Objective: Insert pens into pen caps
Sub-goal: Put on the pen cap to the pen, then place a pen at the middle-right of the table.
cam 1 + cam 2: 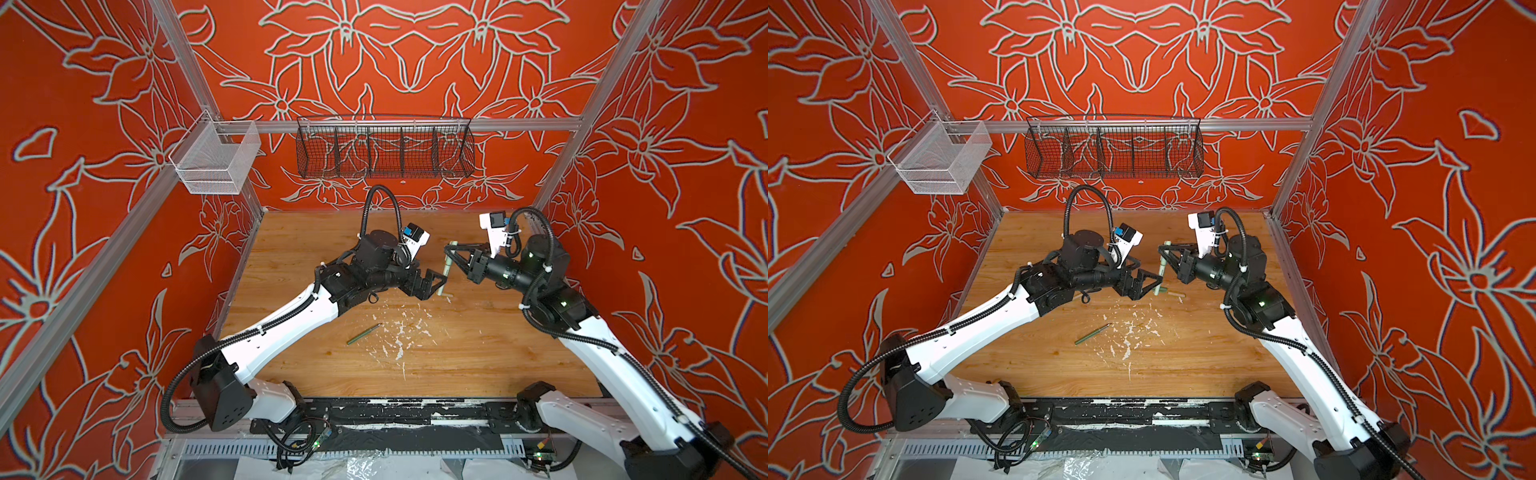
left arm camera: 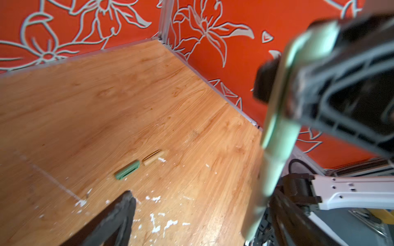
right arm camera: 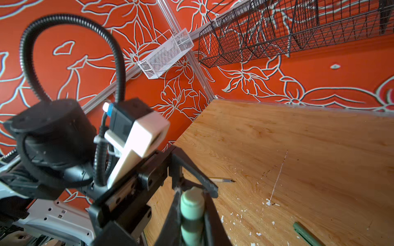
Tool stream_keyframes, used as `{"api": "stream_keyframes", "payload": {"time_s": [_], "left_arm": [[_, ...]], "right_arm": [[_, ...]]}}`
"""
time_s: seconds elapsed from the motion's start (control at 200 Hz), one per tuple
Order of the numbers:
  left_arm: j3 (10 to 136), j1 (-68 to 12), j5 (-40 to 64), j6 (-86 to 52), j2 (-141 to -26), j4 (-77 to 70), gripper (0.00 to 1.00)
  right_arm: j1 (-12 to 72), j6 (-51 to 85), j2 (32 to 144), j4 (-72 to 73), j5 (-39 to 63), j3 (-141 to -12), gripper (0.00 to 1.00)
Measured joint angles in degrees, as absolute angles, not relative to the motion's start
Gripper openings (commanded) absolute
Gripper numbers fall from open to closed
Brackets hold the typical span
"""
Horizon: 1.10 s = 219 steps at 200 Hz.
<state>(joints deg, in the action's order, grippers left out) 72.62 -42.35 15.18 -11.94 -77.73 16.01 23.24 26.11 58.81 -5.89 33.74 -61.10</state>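
Above the tabletop [image 1: 291,374], pinching the pale mint pen [image 1: 445,276] in the right hand [image 1: 452,257], holding the left hand [image 1: 439,286] wide open, empty, by its lower end, probably finishing capping, needing the dark green pen [image 1: 364,333] next.

Red floral walls [image 1: 83,124], wooden tabletop [image 1: 478,353]

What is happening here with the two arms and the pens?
The right pincer is shut on the pale mint pen and holds it in the air above the wooden table. The left pincer stands open around the pen's free end, not gripping it. The dark green pen lies on the table, and a green cap and a tan cap lie loose, close together.
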Motion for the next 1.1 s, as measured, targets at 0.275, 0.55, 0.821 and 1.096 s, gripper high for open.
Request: {"api": "stream_keyframes", "payload": {"time_s": [0.275,0.55,0.821,1.096], "left_arm": [[67.8,-39.4,5.1,-12.2,-67.4,22.2,0.97],[56.8,-38.1,1.9,-15.8,-63.6,26.5,0.97],[52.4,-38.1,0.0,-18.7,-59.7,28.1,0.97],[52.1,-38.1,-1.1,-20.6,-59.9,29.0,0.97]], "right_arm": [[20.3,18.3,75.4,-20.3,33.8,-74.5,0.0],[11.2,7.3,97.2,-33.1,33.7,-87.2,0.0],[0.5,-1.6,116.1,-42.2,33.5,-96.6,0.0],[-3.8,-6.5,124.8,-46.3,29.8,-101.8,0.0]]}}
